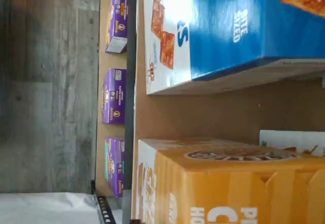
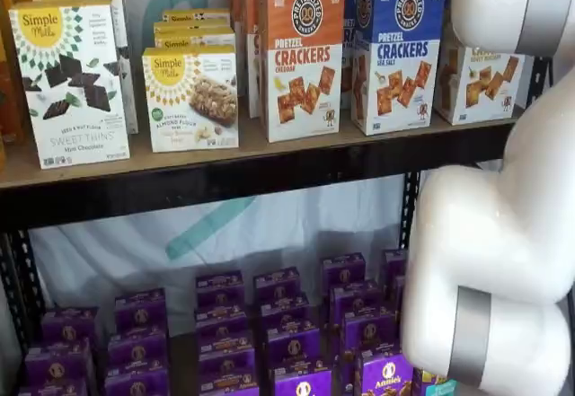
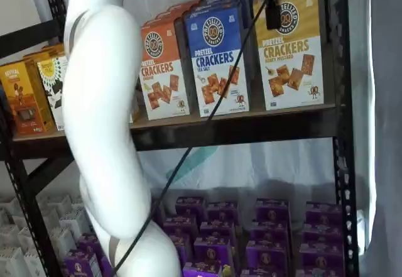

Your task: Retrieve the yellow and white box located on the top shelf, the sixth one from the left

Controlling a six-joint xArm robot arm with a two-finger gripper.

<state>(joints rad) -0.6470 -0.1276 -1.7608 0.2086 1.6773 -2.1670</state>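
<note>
The yellow and white box [image 3: 290,51] stands at the right end of the top shelf [image 3: 251,126], next to the black upright. In a shelf view my white arm hides its top, and its white lower part [image 2: 476,82] shows. The wrist view shows it close up [image 1: 238,188], with a gap of bare shelf board [image 1: 203,112] between it and the blue box. My gripper [image 3: 272,10] shows only as a black piece hanging from the view's top edge with a cable, in front of the box's upper left. No gap between the fingers shows.
A blue Pretzel Crackers box [image 3: 217,57] and an orange one [image 3: 162,70] stand left of the yellow box. Simple Mills boxes [image 2: 72,82] fill the shelf's left. Purple boxes [image 2: 278,333] fill the lower shelf. My white arm [image 2: 503,234] blocks the right side.
</note>
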